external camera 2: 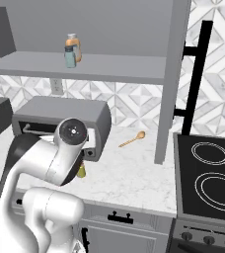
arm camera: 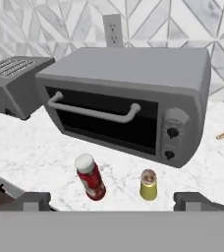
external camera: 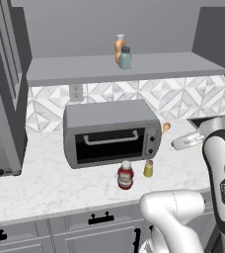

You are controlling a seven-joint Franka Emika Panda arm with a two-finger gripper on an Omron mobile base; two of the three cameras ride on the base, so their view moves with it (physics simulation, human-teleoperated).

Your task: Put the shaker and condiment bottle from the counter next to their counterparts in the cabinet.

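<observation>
In the hand view, the red condiment bottle [arm camera: 90, 177] stands left of centre on the counter [arm camera: 30, 157], with the yellow shaker [arm camera: 149, 184] just beside it to the right, both upright in front of the toaster oven [arm camera: 128, 106]. The gripper [arm camera: 112, 201] hangs higher up and short of them with its 2 fingertips [arm camera: 35, 199] spread wide and nothing between them. In the left base view, the orange bottle [external camera: 119, 47] and teal shaker [external camera: 125, 58] wait at upper centre on the cabinet [external camera: 60, 71] shelf. A good approach would likely centre on 1 item, descend straight, and avoid knocking its neighbour.
</observation>
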